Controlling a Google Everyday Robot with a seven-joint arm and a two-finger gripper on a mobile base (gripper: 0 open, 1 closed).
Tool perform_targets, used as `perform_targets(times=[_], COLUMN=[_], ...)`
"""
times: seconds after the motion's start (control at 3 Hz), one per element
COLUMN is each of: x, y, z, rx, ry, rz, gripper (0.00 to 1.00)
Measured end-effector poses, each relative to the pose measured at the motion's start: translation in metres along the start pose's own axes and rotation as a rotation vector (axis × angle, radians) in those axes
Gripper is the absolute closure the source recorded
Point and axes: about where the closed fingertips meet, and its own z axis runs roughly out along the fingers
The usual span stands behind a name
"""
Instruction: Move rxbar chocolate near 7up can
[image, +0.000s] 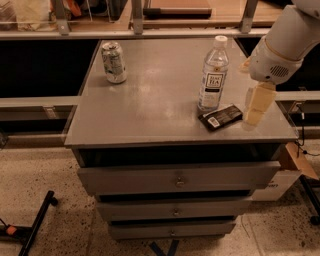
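The rxbar chocolate (220, 117), a flat black wrapper with a white label patch, lies near the front right of the grey cabinet top (150, 110). The 7up can (114, 62) stands upright at the back left of the top, far from the bar. My gripper (254, 111) hangs from the white arm at the right, just right of the bar and close above the top, with its cream fingers pointing down.
A clear plastic water bottle (213, 74) stands just behind the bar, to its left. The cabinet has three drawers (176, 179) below. A shelf rail (150, 33) runs behind. A cardboard box (290, 170) sits at the right, a black stand leg (35, 225) on the floor at left.
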Motion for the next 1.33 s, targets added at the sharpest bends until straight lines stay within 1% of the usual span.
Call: perform_targets(times=[0.33, 0.67, 1.0, 1.33], x=[-0.006, -0.011, -0.011, -0.008], y=[-0.012, -0.020, -0.022, -0.021], z=[0.024, 0.044, 0.060, 0.071], rx=[-0.052, -0.092, -0.116, -0.127], ry=[-0.033, -0.062, -0.077, -0.093], rz=[-0.010, -0.008, 0.003, 0.007], gripper=[0.00, 0.00, 0.00, 0.00])
